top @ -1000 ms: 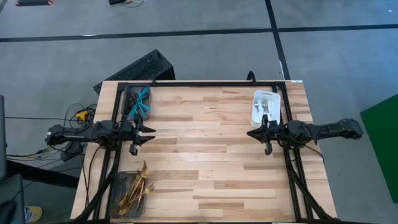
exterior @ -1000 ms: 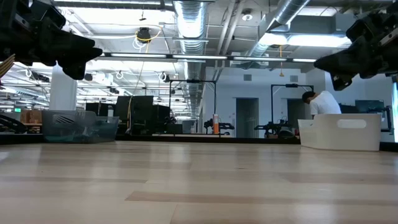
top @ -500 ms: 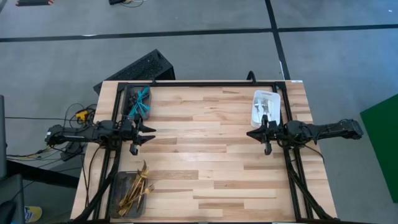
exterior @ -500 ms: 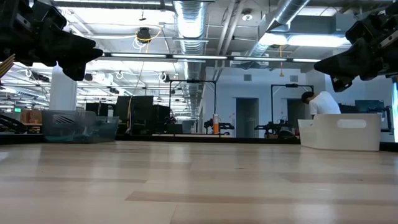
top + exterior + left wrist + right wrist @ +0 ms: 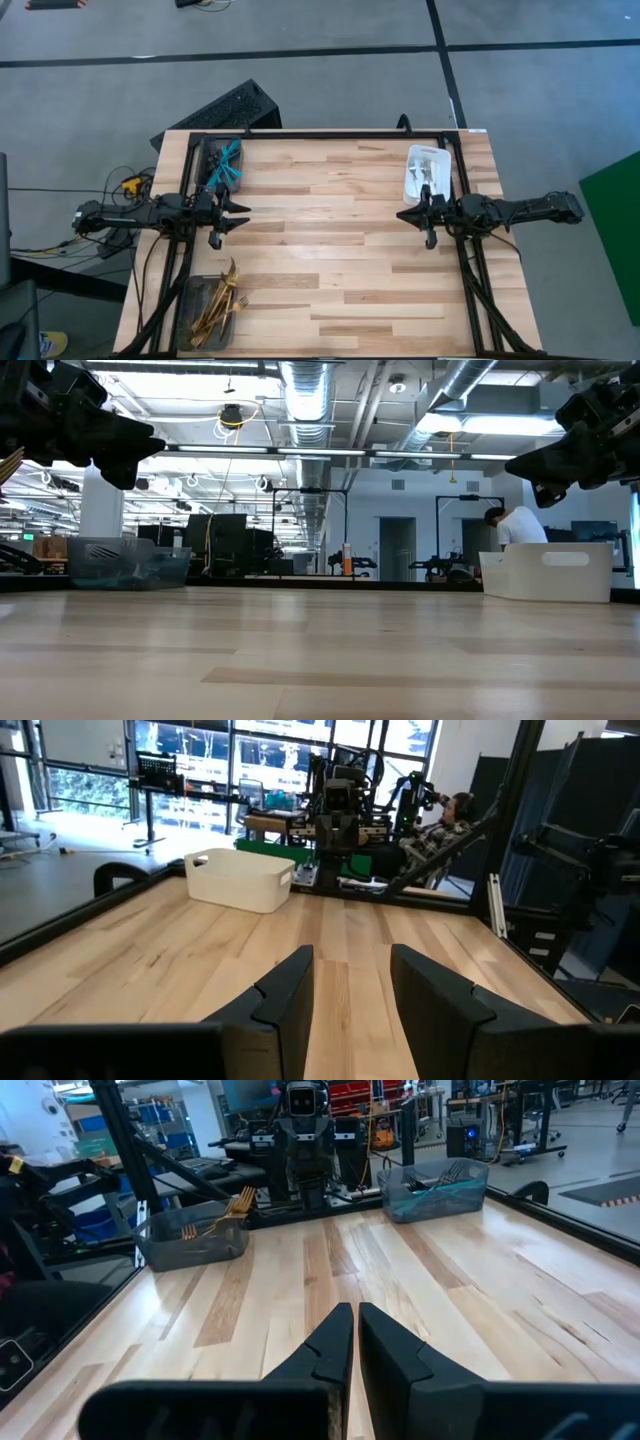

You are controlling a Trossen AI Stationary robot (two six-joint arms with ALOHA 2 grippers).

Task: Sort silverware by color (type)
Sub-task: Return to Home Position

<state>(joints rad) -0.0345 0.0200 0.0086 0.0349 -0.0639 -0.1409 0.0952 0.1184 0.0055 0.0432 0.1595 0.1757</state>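
- Your left gripper [image 5: 240,214] hangs over the left side of the table [image 5: 330,250], fingers apart, holding nothing.
- Your right gripper [image 5: 403,212] hangs over the right side, fingers almost together, holding nothing.
- The blue forks [image 5: 229,166] lie fanned in the dark bin [image 5: 207,158] at the top left corner of the high view.
- The gold forks [image 5: 218,300] lie slanted in the grey bin [image 5: 189,300] at the bottom left corner, some poking over its rim.
- The silver pieces [image 5: 428,176] lie lengthwise in the white tray [image 5: 411,160] by the right edge.
- Bare wood stretches between the two grippers.
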